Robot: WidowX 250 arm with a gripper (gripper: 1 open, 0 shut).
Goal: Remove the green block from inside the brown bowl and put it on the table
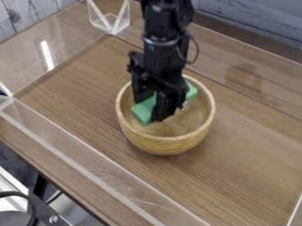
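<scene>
pincer (pixel 158 94) pinching block (pixel 146 109), tilted, inside bowl (pixel 164 123); bowl upright on worktop (pixel 247 138).

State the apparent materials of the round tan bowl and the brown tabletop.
Round tan bowl: probably wood with a smooth, slightly satiny finish, judging by its warm tone and thick rim.

Brown tabletop: wood or wood-look laminate, showing long grain lines.

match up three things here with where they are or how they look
1. green block
2. brown bowl
3. table

A. under the bowl, brown wood grain
B. in the tool's grip, at the bowl
C. round, light tan, with a thick rim

Pairs: 1-B, 2-C, 3-A
</scene>
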